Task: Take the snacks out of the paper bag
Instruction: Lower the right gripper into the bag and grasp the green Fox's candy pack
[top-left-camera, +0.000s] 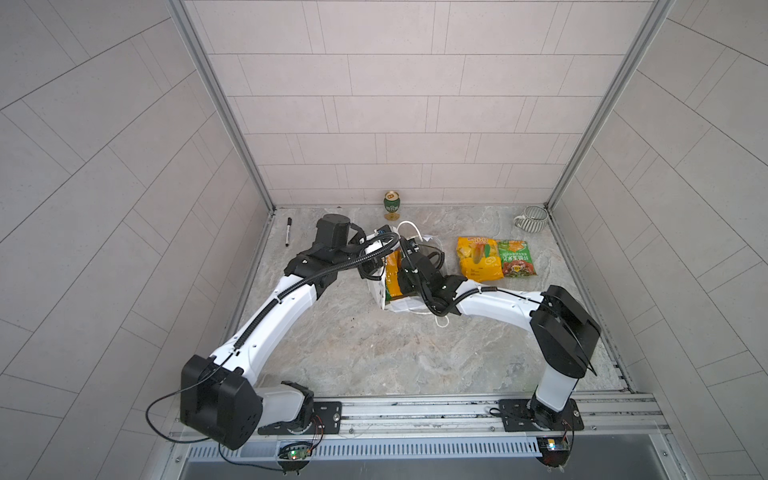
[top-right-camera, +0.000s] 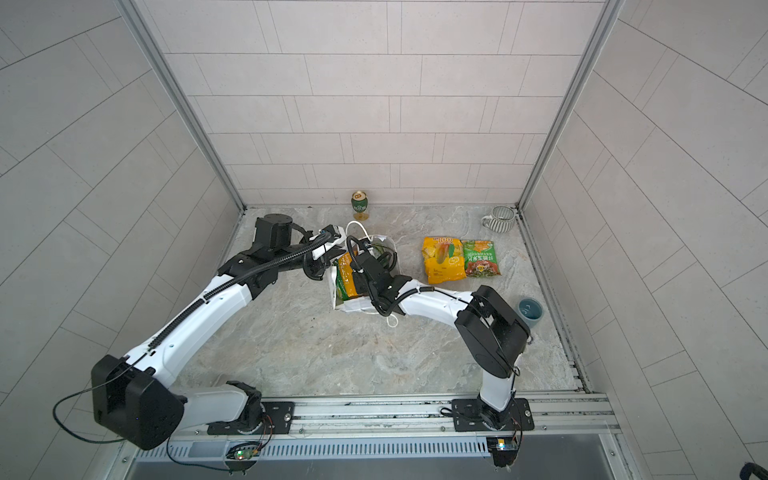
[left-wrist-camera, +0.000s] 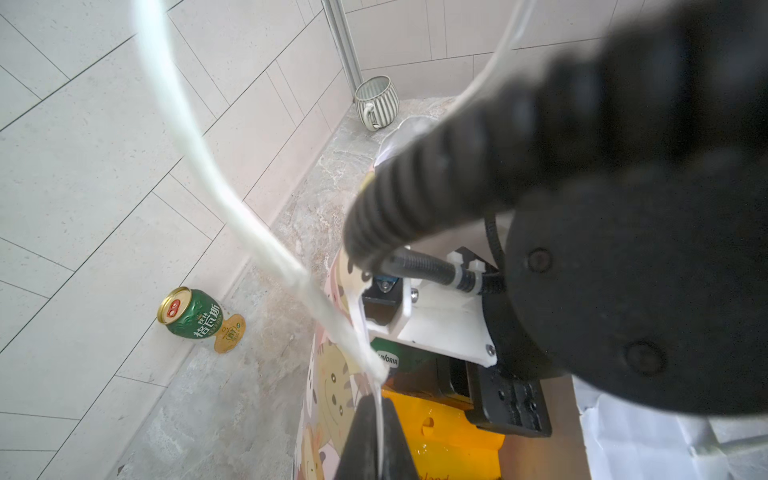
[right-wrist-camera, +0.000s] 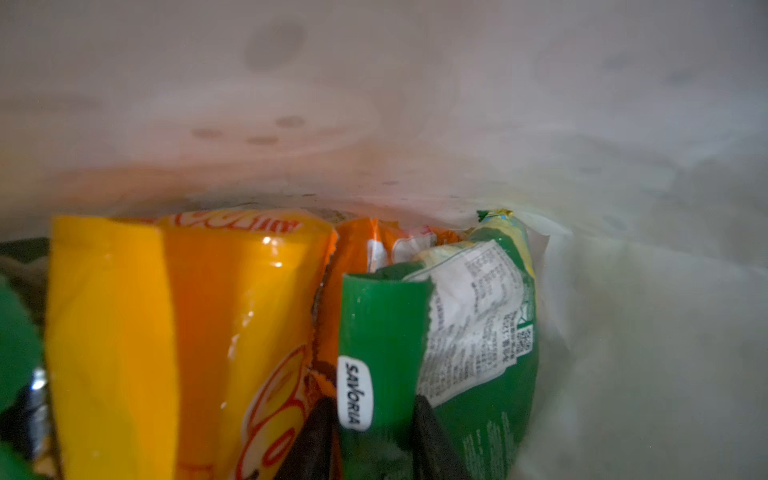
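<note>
**A:** Which way does the next snack lie from the right fingers (right-wrist-camera: 316, 440)?

**B:** Straight ahead, inside the paper bag (top-left-camera: 395, 306). The green packet (right-wrist-camera: 382, 324) points its top edge at them, and its long axis runs away into the bag. The fingers are apart, one on each side of that edge, not yet pinching it.

**A:** And the left fingers (left-wrist-camera: 357, 449)?

**B:** They are closed on the paper bag's rim with the paper between them. So the right arm is much the nearer.

**A:** How do the snacks look?

**B:** Glossy, crinkled and probably slippery. A yellow-orange packet (right-wrist-camera: 166, 332) touches the green one in the bag. A yellow packet (top-left-camera: 478, 257) and a green-and-red packet (top-left-camera: 517, 259) already lie side by side on the tabletop (top-left-camera: 374, 353), apart from the bag.
</note>
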